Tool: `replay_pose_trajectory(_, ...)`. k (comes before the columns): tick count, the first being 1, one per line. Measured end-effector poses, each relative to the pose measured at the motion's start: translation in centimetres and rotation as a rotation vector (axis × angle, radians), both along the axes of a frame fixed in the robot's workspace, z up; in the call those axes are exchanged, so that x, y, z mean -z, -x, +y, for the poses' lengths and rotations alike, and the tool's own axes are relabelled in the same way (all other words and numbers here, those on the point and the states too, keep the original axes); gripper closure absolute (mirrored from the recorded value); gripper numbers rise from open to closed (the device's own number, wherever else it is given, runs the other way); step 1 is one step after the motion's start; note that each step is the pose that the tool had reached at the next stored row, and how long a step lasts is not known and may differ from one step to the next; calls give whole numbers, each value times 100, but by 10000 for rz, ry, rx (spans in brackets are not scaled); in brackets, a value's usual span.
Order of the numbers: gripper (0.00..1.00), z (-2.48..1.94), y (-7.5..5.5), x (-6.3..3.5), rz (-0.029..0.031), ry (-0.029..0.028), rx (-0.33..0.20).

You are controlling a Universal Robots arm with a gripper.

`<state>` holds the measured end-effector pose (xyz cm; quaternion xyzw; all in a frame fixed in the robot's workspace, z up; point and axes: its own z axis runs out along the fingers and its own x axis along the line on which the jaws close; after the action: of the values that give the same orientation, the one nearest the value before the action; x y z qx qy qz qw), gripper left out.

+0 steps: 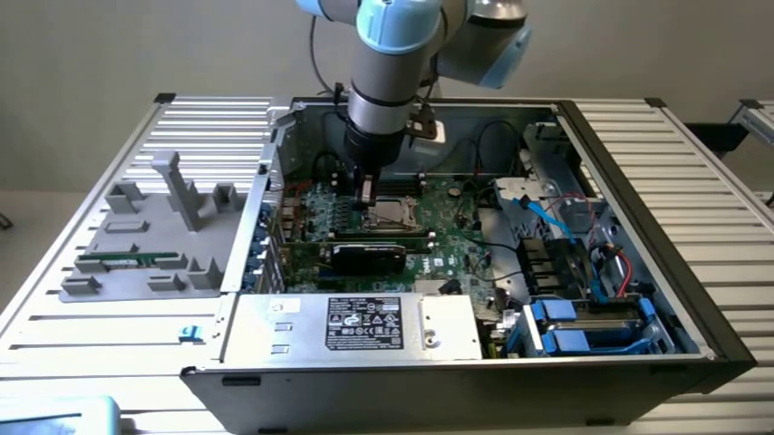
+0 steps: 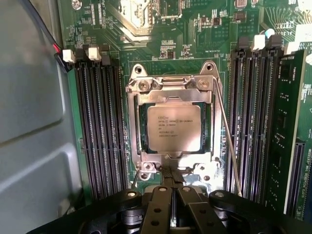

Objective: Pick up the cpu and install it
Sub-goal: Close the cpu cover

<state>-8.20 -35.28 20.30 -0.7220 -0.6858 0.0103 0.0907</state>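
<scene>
**Black two-fingered gripper (image 2: 171, 187) shut over a seated cpu (image 2: 174, 127)**

Closest to the wrist camera, the gripper's fingers are pressed together with nothing between them. Just beyond their tips lies the cpu, a small flat square chip with a pale silver-beige metal top. It lies flat and square inside the bright steel socket frame (image 2: 141, 97) on the green motherboard (image 2: 195, 39). Banks of long black memory slots (image 2: 100, 131) flank the socket on both sides.

From the exterior view, the arm reaches down into the open dark grey computer case (image 1: 423, 394), which stands on the white slatted counter (image 1: 677, 154). Taking the case as a clock face in that view, the gripper (image 1: 366, 186) hangs a little toward eleven o'clock of centre, directly beside the socket. A black rectangular graphics card (image 1: 369, 256) sits near the middle. The silver power supply box (image 1: 362, 322) is at six o'clock and the blue-tabbed drive bays (image 1: 568, 326) are around four o'clock. A grey moulded parts holder (image 1: 145, 236) rests on the counter out at nine o'clock, well apart from the work.

Judging by this, the pick-up and placement are done: the chip is in its socket and the gripper has let go. The thin wire lever (image 2: 226, 141) beside the frame may not be latched; I cannot tell from this angle, so locking may be what remains.
</scene>
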Motion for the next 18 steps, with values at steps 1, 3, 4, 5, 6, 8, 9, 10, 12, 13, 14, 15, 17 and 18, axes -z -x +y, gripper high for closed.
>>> replay_pose_trajectory(1, 89, 0, 18, -9, 2, 2, 0)
replay_pose_trajectory(3, 89, 0, 60, -39, -1, 0, 0)
replay_pose_trajectory(4, 89, 0, 85, -72, -3, -2, 0)
replay_pose_trajectory(5, 89, 0, 112, -120, -3, 0, 0)
replay_pose_trajectory(6, 89, 0, 138, -165, -3, 0, 1)
replay_pose_trajectory(8, 89, 0, 189, -255, -2, 0, 0)
replay_pose_trajectory(9, 89, 0, 213, -299, -3, -1, 0)
replay_pose_trajectory(10, 89, 0, 236, -345, -2, 0, 0)
replay_pose_trajectory(12, 89, 0, 278, -436, -5, -1, 1)
replay_pose_trajectory(13, 89, 0, 296, -478, -8, -1, 1)
replay_pose_trajectory(14, 89, 0, 314, -520, -11, 0, 0)
replay_pose_trajectory(15, 89, 0, 330, -559, -16, -1, 0)
replay_pose_trajectory(17, 89, 0, 358, -622, -42, -1, 1)
replay_pose_trajectory(18, 89, 0, 370, -642, -69, -1, 0)
